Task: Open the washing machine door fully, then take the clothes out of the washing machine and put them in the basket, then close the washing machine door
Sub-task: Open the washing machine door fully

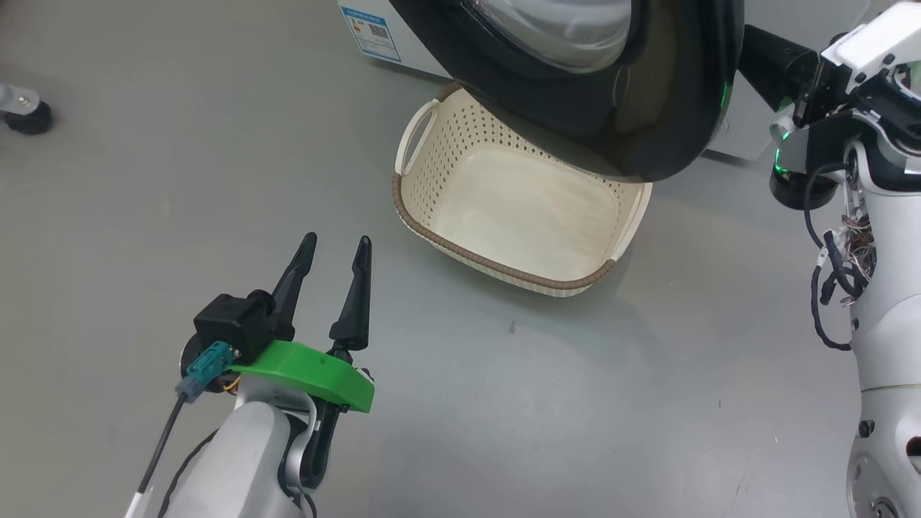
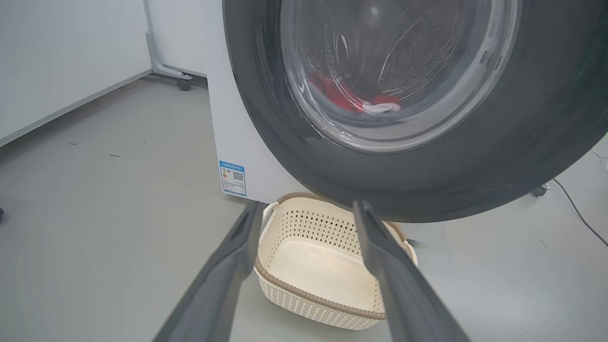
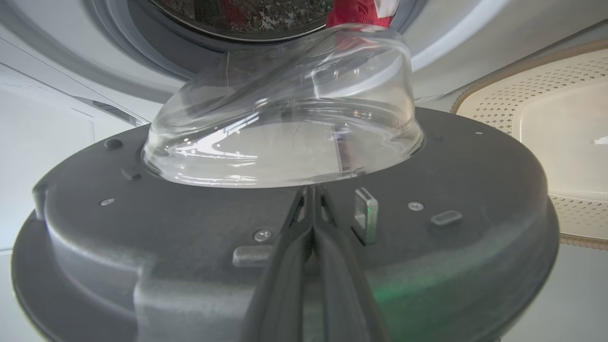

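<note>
The basket [image 1: 496,262] stands empty on the grey floor, cream and perforated, with a brown woven-look rim and a loop handle at its left end. The washing machine door [image 1: 647,108], glossy black and partly swung out, hangs over the basket's far right corner and hides that part of the rim. Just beyond the basket's left handle is the lower corner of the white washing machine [image 2: 237,133], and on it a blue-bordered label sticker [image 2: 232,178] with a square code in its upper right and rows of print too small to read. In the left wrist view, the clothes [image 2: 342,95] show above and behind the basket through the door's clear window, red with a patch of white, lying low in the drum. The left gripper [image 1: 337,239] hovers over bare floor on the near left side of the basket, apart from it, with its two dark fingers spread and nothing between them. The right arm reaches in from the basket's right, behind the door. In the right wrist view, the right gripper [image 3: 311,194] has its fingers pressed together and holds nothing, its tips at the door's grey inner face just below the bulging glass bowl [image 3: 285,118], beside a small metal latch [image 3: 365,213].
</note>
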### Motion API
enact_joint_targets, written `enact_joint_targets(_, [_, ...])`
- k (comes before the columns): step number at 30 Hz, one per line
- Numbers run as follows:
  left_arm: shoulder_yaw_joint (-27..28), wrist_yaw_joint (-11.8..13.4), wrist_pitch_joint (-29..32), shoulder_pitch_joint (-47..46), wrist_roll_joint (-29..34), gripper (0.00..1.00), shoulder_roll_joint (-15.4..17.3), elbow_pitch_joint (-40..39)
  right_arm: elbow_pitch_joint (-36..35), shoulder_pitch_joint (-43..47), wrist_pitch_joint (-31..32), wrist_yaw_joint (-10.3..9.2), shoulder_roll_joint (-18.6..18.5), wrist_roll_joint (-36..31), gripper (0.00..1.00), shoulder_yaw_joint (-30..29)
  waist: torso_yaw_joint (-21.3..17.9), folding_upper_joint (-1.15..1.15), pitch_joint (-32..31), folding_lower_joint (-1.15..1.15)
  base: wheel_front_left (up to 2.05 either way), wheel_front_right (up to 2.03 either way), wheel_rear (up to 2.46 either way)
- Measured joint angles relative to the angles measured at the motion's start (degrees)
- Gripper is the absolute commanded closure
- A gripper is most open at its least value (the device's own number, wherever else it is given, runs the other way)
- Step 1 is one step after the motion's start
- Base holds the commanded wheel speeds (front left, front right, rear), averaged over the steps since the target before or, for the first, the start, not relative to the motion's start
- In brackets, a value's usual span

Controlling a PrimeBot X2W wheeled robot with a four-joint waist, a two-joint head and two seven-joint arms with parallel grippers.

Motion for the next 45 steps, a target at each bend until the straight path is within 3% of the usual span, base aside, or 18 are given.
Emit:
enact_joint_targets(19, [-0.32,0.52,0.0,0.12,0.22,0.0,0.01,0.51,1.12,4.15,3.36,-0.44,2.54,3.98,1.0,0.77,-0.3,0.0,-3.22,0.0,0.0,0.0,0.0])
enact_joint_targets(45, [-0.56,0.55,0.0,0.3,0.94,0.0,0.01,0.74,0.67,7.99,5.3,-0.73,3.6,10.71,1.0,6.73,-0.38,0.0,-5.16,0.0,0.0,0.0,0.0])
